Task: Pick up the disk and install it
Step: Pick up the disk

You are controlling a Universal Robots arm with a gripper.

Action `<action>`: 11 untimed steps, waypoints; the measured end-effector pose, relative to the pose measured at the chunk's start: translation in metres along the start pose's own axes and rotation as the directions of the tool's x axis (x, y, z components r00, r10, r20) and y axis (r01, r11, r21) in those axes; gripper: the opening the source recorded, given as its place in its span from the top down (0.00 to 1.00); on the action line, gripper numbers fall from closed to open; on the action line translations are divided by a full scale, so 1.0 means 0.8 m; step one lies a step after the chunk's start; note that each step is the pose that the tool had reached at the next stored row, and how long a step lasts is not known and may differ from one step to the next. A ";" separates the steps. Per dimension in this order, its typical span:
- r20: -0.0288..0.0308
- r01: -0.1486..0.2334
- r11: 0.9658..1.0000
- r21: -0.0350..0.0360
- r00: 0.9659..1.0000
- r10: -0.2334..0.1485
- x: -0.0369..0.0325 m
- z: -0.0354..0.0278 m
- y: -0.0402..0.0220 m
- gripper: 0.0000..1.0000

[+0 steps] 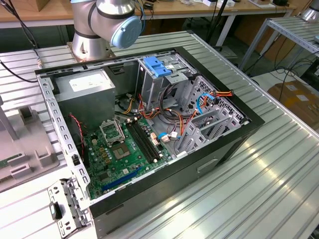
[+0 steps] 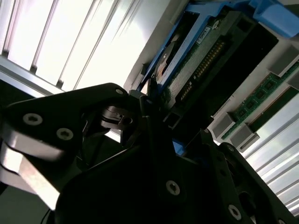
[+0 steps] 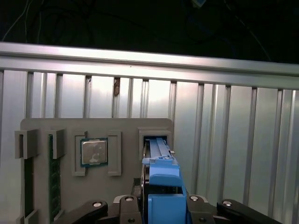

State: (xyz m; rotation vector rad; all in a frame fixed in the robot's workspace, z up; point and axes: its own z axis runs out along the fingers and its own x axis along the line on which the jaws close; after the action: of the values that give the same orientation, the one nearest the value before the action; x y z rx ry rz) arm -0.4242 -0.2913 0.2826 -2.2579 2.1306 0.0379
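The disk (image 3: 159, 149) stands on edge in a slot of a grey holder plate (image 3: 93, 128), its blue side rail facing the first wrist view. My gripper (image 3: 166, 205) sits over its near end, with a black finger pressed against each side of the blue rail. In the second wrist view the disk (image 2: 205, 51) shows its green circuit board and blue rail just beyond my gripper (image 2: 159, 116). The disk still rests in the slot.
The holder plate also carries a processor chip (image 3: 94, 152) and a memory stick (image 3: 54, 177). It lies on a ribbed aluminium table (image 3: 233, 140). The open computer case (image 1: 239, 112) holds a drive cage with a blue latch (image 1: 157, 67), a power supply (image 1: 84, 87) and a motherboard (image 1: 119, 149).
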 end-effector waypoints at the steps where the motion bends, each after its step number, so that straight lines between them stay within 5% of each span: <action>1: 0.001 0.000 1.000 0.000 1.000 0.000 0.0000 -0.0005 0.0000 0.64; 11: 0.011 0.000 1.000 0.000 1.000 0.000 -0.0002 -0.0060 -0.0001 0.64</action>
State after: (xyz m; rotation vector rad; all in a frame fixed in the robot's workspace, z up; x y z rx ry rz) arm -0.4242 -0.2913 0.2875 -2.2519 2.1250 0.0500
